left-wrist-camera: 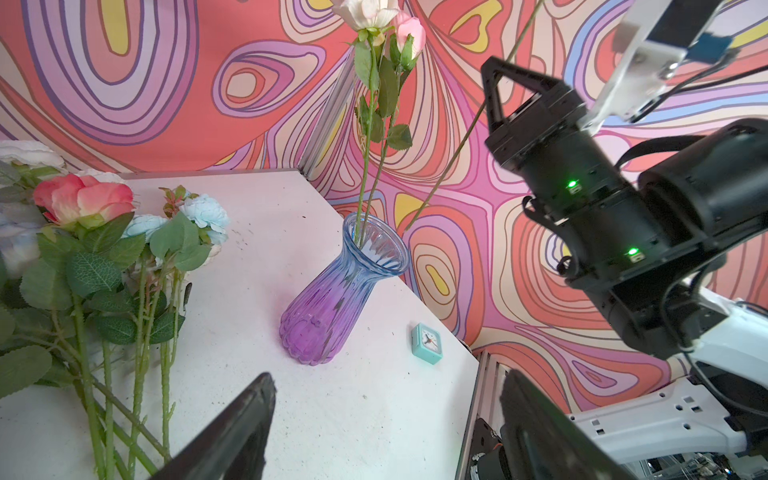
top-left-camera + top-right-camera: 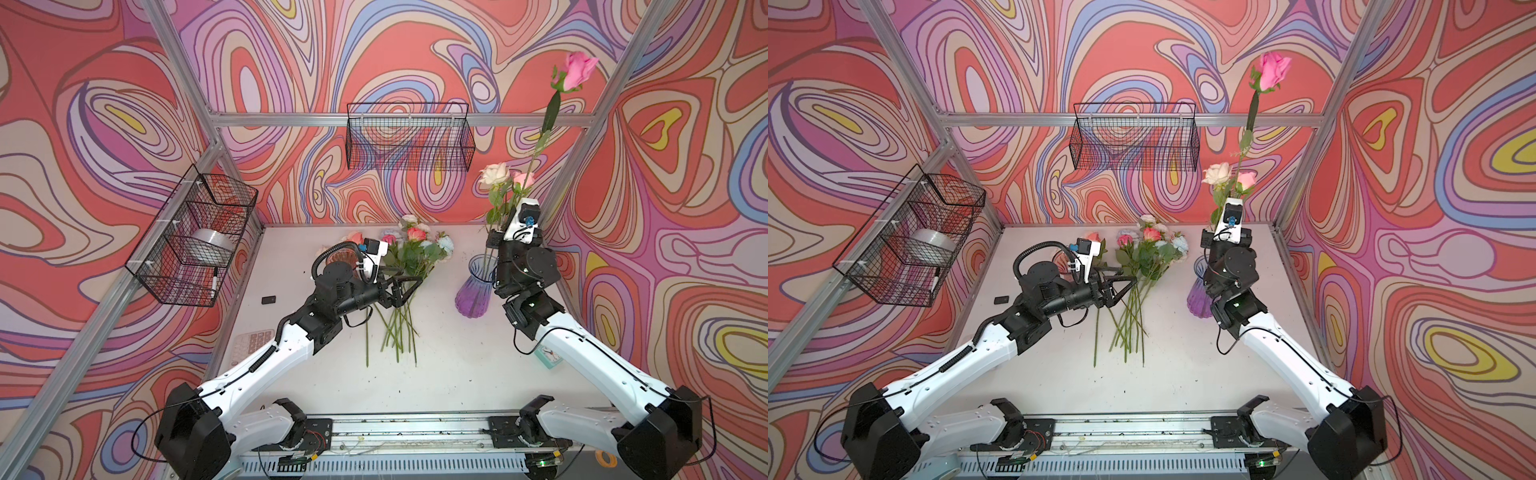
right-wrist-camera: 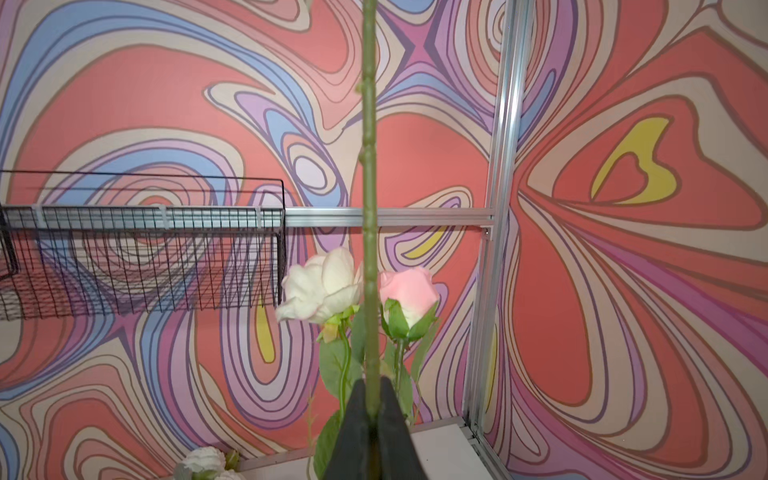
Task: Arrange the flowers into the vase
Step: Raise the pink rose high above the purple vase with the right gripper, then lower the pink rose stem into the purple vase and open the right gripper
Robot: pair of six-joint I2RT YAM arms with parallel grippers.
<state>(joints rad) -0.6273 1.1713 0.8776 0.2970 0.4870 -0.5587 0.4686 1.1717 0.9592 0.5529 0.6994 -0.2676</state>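
The walls [image 2: 104, 124] swirl in coral, lilac, periwinkle blue and cream with dabs of yellow, every band outlined in brown. The ribbed glass vase [image 1: 332, 299] fades from pale blue at the neck to violet at the base. One pink rose [image 2: 579, 72] is a vivid magenta. Beside it there's a cream-white bloom [image 3: 320, 286] and a pale pink bud [image 3: 409, 291], both green-leaved. The other flowers [image 1: 83, 199] are coral, pale blue and white on green stems. The tabletop [image 2: 457, 374] is white with dark specks, the wire baskets [image 2: 409, 137] black and the little clock [image 1: 427, 343] mint.

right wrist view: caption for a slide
The right hand grips a stem, with a white rose and a pink rose behind it.
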